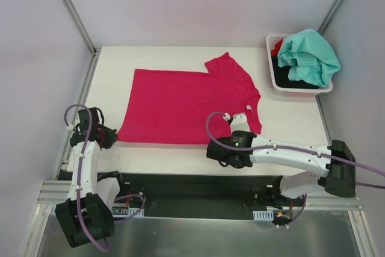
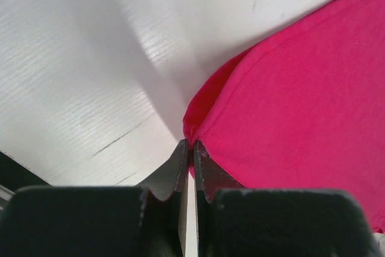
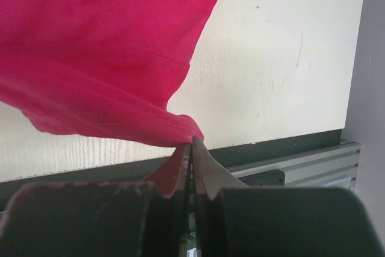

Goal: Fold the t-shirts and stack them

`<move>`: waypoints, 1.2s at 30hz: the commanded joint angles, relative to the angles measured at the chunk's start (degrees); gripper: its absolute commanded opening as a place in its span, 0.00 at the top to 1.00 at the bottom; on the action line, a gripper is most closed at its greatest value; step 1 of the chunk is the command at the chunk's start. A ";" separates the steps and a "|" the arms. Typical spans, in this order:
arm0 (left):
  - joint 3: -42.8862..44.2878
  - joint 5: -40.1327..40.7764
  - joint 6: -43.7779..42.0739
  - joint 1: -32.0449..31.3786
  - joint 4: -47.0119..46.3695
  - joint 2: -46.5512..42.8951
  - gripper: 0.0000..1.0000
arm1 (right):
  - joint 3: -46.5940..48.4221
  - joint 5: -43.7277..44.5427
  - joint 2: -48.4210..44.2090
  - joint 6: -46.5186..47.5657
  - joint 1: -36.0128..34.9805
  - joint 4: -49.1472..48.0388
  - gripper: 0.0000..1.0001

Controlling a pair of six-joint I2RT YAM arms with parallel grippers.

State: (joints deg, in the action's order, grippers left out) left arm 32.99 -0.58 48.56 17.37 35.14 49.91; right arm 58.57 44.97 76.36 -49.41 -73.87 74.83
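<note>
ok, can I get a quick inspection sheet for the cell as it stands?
Surface: white table, faint scuffs.
Job's things: pink t-shirt spread flat, near edge pinched at both ends; teal t-shirt heaped over red cloth and black cloth.
Clutter: white basket at the far right corner, holding that heap.
Tools: left tool shut on pink t-shirt's near left corner; right tool shut on its near right edge.
Cables: purple cables loop off both arms.
Surroundings: grey walls, metal frame.

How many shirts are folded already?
None yet. The pink shirt lies spread on the table, out of the basket. The left gripper and right gripper are each shut on its near edge, ready for a first fold. The teal shirt and a black shirt wait heaped in the basket. No stack exists.
</note>
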 commanded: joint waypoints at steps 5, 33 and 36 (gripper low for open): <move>3.57 -1.35 -0.48 0.48 0.99 0.71 1.00 | 6.03 5.91 0.55 5.55 4.51 11.75 0.96; 16.57 -4.52 -0.83 0.48 -3.32 15.74 1.00 | 12.89 3.28 6.87 25.15 17.88 -3.55 0.97; 18.42 -4.52 -0.92 0.48 -3.58 17.67 1.00 | 12.10 2.76 7.93 26.11 18.40 -5.04 0.97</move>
State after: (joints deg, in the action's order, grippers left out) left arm 47.66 -4.60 48.56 17.34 32.80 65.69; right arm 70.08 48.49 83.31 -26.22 -56.21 71.18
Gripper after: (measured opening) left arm 0.012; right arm 0.034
